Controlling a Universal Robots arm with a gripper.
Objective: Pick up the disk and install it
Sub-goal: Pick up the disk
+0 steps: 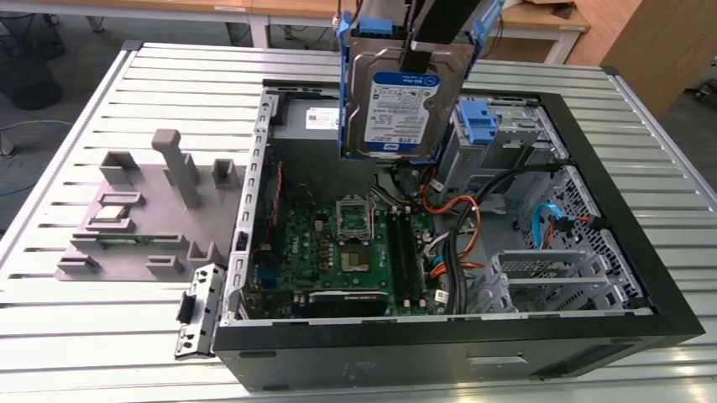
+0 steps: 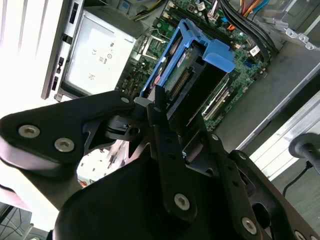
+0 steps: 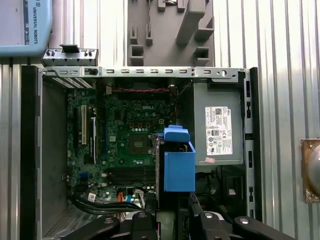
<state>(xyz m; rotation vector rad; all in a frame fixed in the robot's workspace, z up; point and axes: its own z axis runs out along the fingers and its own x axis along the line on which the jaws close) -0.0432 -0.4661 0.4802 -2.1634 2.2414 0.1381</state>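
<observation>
The disk [image 1: 400,105] hangs upright above the open computer case [image 1: 627,319], label facing the exterior camera, blue rails along both sides. My gripper [image 1: 417,52] comes down from above and is shut on its upper edge. In the second wrist view the black fingers [image 2: 159,107] clamp the disk's blue carrier [image 2: 212,50] over the motherboard. In the first wrist view the disk's blue rail [image 3: 179,167] sticks out between the fingers, beside the power-supply box [image 3: 220,131].
Inside the case lie the green motherboard [image 1: 342,243], orange and blue cables [image 1: 465,214] and a drive bay with a blue bracket [image 1: 476,122]. A grey fixture block [image 1: 146,210] stands on the slatted metal table [image 1: 101,327] at the exterior view's left.
</observation>
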